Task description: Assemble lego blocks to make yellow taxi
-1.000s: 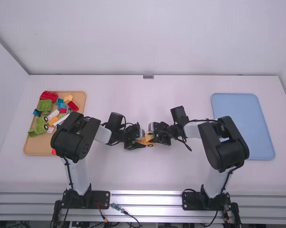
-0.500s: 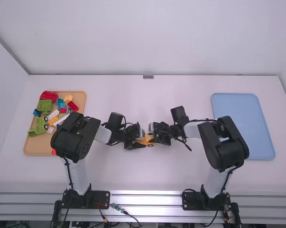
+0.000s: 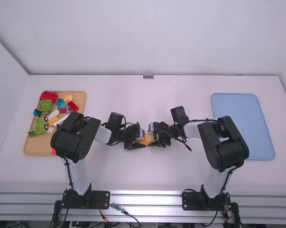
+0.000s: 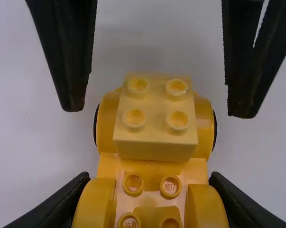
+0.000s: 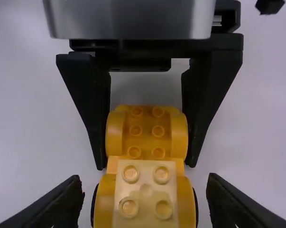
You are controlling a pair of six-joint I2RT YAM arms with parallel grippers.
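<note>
In the high view, my left gripper (image 3: pixel 139 141) and right gripper (image 3: pixel 153 138) face each other mid-table, with the yellow car base (image 3: pixel 146 137) between them. My left gripper (image 4: pixel 150 180) is shut on the sides of one end of the base (image 4: pixel 152 166), where the curved side pieces are. On the base's other end, between the black wheels, sits a pale yellow two-by-two-stud brick (image 4: pixel 154 142). Around that wheeled end my right gripper (image 5: pixel 144 179) stands open, its fingers apart from the sides and from the pale brick (image 5: pixel 145 192).
A wooden tray (image 3: pixel 33 148) at the left holds green, red, blue, white and yellow pieces, partly under the left arm. At the right lies a flat blue tray (image 3: pixel 242 109), partly under the right arm.
The right gripper's fingers have spread apart in the high view, and one now covers the dark wheel that showed before. The left arm has kept still.
</note>
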